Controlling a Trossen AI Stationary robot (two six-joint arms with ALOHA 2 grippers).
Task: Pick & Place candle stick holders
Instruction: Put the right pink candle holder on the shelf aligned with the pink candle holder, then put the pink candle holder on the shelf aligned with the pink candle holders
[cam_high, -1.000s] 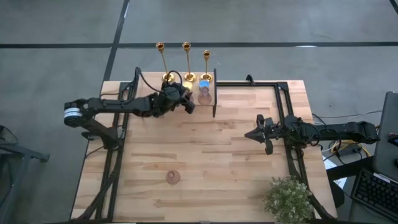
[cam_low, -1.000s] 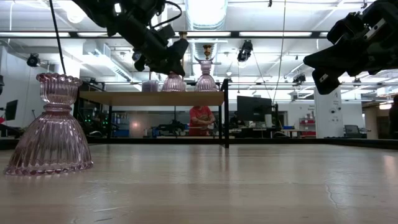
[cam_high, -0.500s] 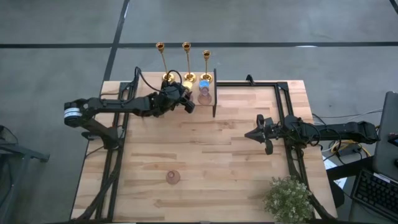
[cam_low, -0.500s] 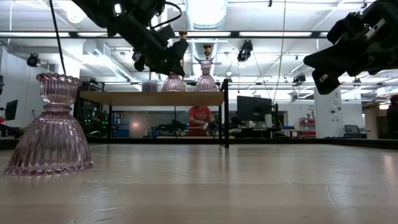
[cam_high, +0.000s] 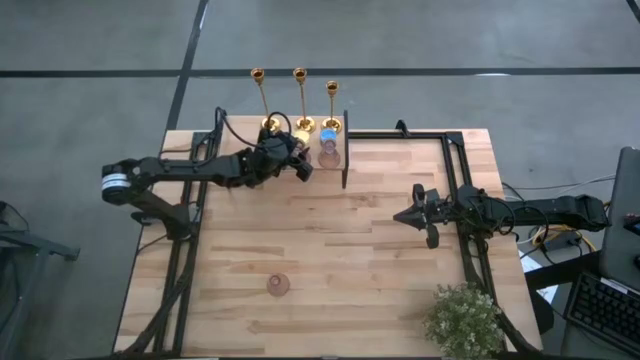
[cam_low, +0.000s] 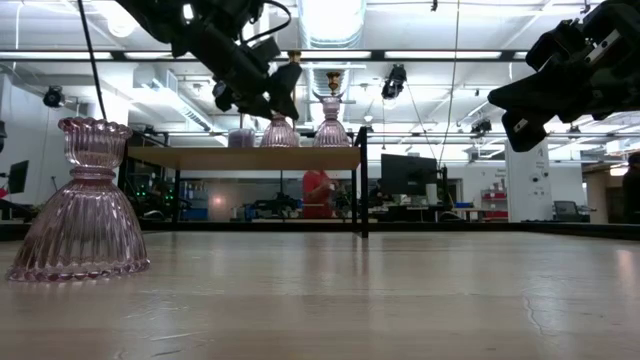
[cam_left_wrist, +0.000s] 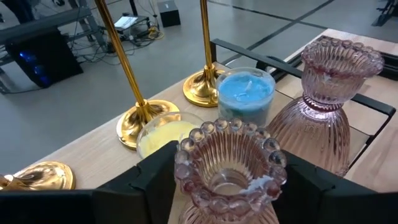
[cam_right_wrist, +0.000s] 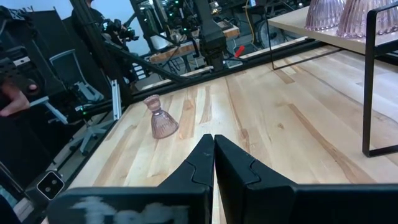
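Observation:
Three gold candlesticks (cam_high: 262, 100) (cam_high: 301, 98) (cam_high: 331, 105) stand on their round bases along the far edge, on a raised wooden shelf (cam_low: 250, 157). My left gripper (cam_high: 297, 163) is at that shelf, part open around a pink ribbed glass holder (cam_left_wrist: 230, 168) that stands just in front of them. A second pink glass holder (cam_left_wrist: 323, 118), a blue candle (cam_left_wrist: 245, 93) and a yellow candle (cam_left_wrist: 168, 134) stand beside it. My right gripper (cam_high: 412, 215) is shut and empty, hovering above the table's right part. My left gripper has the pink holder's beaded top cup (cam_left_wrist: 186, 163) between its two parted fingers, one on each side of the rim. The fingers come slanting down from the table's left and near side. The holder stands upright with its flared foot (cam_low: 279, 133) on the shelf.
A third pink glass holder (cam_high: 278, 285) stands alone on the near left of the table. A potted plant (cam_high: 463, 320) is at the near right corner. The shelf's black frame post (cam_high: 346, 150) stands right of the left gripper. The table's middle is bare wood.

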